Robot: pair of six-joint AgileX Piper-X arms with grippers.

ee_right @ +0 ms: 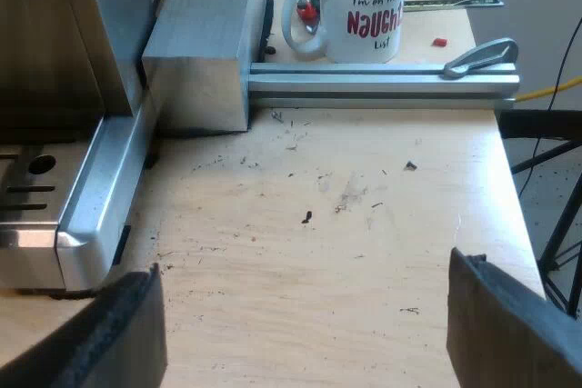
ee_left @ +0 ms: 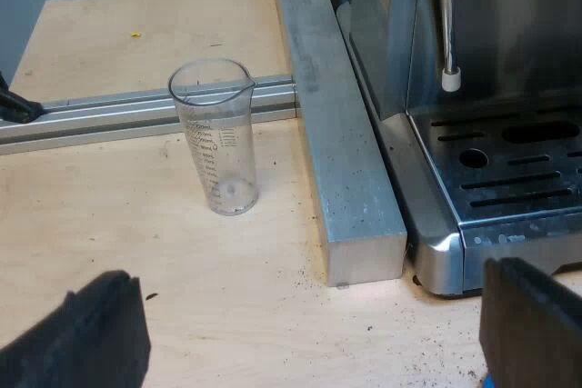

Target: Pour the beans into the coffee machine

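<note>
Wide apart and empty at the left gripper [ee_left: 314, 324], above open wooden table [ee_left: 109, 224]. Ahead, upright and empty, the measuring glass [ee_left: 216, 138], just beside an aluminium rail [ee_left: 91, 115] and near the metal block [ee_left: 341, 134] flanking the espresso machine [ee_left: 509, 179]. Likewise spread, holding nothing, at the right gripper [ee_right: 305, 333], over grounds-flecked board with free room out to the table edge [ee_right: 520, 215]. Beyond a second rail [ee_right: 382, 84], a mug [ee_right: 364, 6].

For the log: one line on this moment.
left gripper open near measuring glass | glass upright, looks empty | right gripper open above table | mug beyond rail
</note>
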